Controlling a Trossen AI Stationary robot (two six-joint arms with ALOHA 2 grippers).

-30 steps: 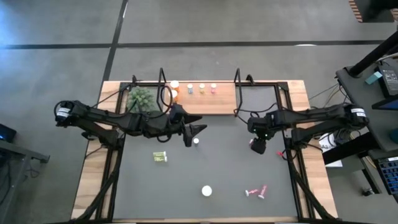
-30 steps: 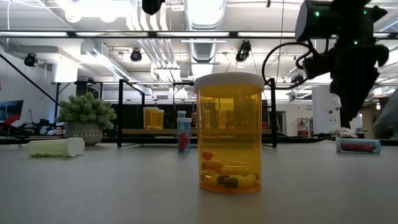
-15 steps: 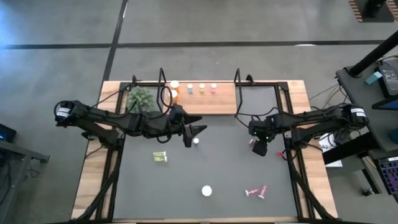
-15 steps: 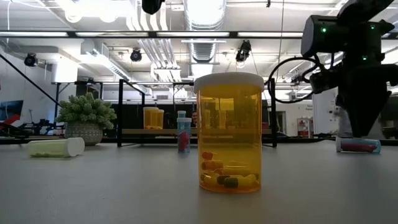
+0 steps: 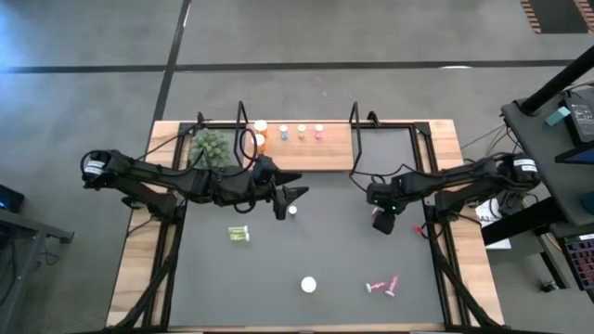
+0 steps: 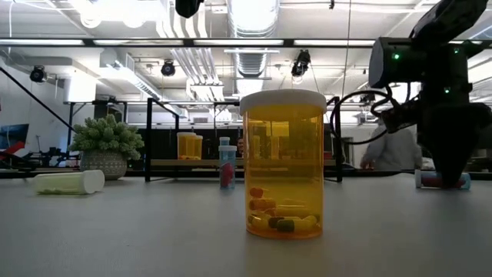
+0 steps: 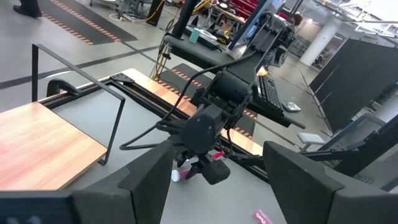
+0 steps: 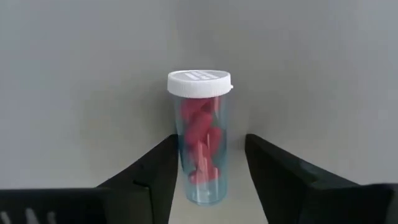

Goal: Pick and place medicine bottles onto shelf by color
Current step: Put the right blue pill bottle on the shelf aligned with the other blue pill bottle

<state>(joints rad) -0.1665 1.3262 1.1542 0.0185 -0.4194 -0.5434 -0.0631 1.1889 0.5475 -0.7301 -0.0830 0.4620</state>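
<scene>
**Right wrist view: open tool straddling a pink pill bottle**

Right wrist view shows my right tool (image 8: 208, 171) spread open around a clear bottle of pink pills with a white cap (image 8: 200, 134), lying on the dark grey counter (image 8: 74, 74). I judge I should lower evenly, then pinch mid-body. In the high view the wooden shelf (image 5: 327, 153) sits well apart, with open mat between. My left tool (image 5: 286, 199) hangs open near centre.
</scene>
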